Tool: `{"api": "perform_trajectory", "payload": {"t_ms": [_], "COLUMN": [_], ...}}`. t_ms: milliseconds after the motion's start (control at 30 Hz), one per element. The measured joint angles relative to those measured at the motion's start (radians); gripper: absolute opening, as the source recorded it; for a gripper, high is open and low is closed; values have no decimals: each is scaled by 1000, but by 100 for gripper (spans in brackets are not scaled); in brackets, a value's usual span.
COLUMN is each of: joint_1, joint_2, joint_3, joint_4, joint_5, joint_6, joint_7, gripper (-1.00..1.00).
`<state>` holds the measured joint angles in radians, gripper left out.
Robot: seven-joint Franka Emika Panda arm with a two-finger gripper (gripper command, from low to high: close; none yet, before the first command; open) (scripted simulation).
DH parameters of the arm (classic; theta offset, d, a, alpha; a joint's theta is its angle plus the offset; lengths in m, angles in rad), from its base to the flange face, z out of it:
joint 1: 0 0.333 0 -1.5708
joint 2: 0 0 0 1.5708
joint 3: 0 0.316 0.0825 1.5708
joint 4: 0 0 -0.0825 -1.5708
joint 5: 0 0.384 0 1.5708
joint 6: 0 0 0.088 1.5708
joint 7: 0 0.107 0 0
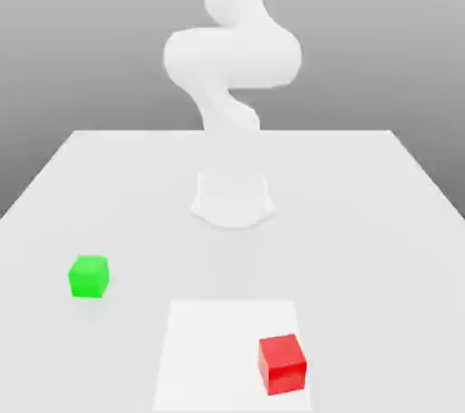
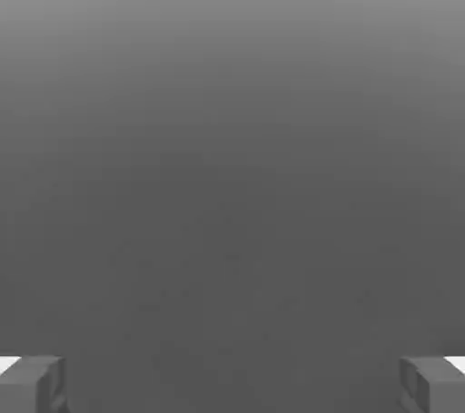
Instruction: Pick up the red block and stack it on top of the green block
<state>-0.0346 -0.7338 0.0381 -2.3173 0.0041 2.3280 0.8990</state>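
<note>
— While the white arm (image 1: 232, 66) rises from its round base (image 1: 232, 200) at the far middle of the table (image 1: 381, 221), where do the two cubes sit?

— The red block (image 1: 281, 363) rests near the front edge, toward the exterior view's right. It stands on a paler square patch (image 1: 209, 348) of the tabletop, in that patch's right part. The green block (image 1: 89, 276) sits flat on the plain surface well off to the exterior view's left, a little farther back than the red one. The two are well apart, and neither touches anything but the table.

— And the claw?

— From the hand view, the gripper (image 2: 232, 384) is spread wide: one grey fingertip (image 2: 32, 384) shows at one edge of the picture and the other at the opposite edge, with a broad gap between them. Nothing is held in that gap; behind it there is just a smooth grey backdrop.

— Is the arm near either cube?

— Its bent upper links curl above the base, well back from both blocks.
</note>
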Motion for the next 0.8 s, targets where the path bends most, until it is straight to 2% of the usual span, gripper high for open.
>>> {"api": "perform_trajectory", "payload": {"t_ms": [400,800], "joint_1": [-156,-235], "joint_2": [316,637], "joint_3": [194,318], "joint_4": [-84,-166], "joint_5": [-12,-102], "joint_6": [136,268], "joint_7": [501,1052], "gripper": [0,0]}}
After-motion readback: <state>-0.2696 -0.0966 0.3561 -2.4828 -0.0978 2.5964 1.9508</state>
